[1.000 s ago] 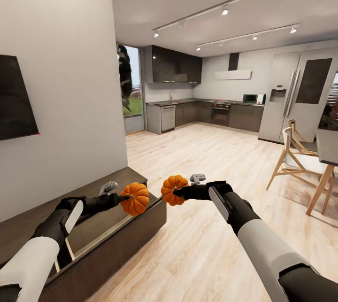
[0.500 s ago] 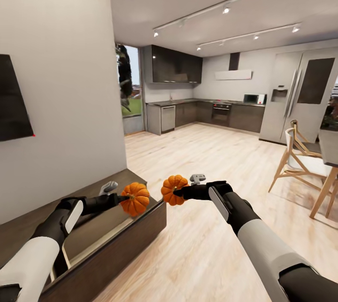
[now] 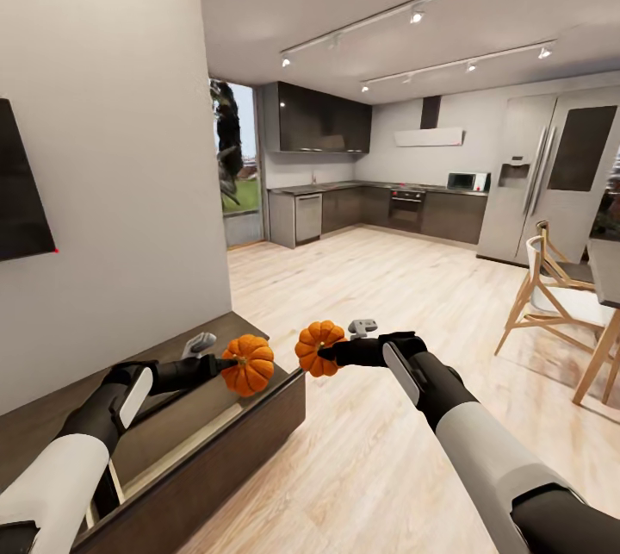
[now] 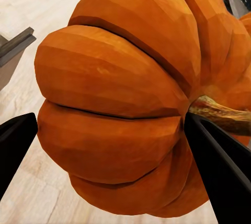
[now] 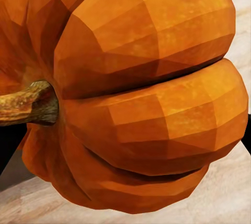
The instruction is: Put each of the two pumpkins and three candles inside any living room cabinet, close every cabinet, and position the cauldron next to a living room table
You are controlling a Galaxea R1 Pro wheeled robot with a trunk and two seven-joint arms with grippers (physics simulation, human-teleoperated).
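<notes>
Two orange pumpkins, one (image 3: pixel 248 364) in the left arm's grip and one (image 3: pixel 319 348) in the right; one long dark cabinet (image 3: pixel 220 442); one wall-mounted black screen (image 3: pixel 21 183); two ceiling light tracks; one fridge (image 3: pixel 551 175); one microwave (image 3: pixel 465 181); one oven (image 3: pixel 405 208); two wooden chairs (image 3: pixel 551 295)

Reading no text, labels, brands, numbers or signs anywhere right now.
</notes>
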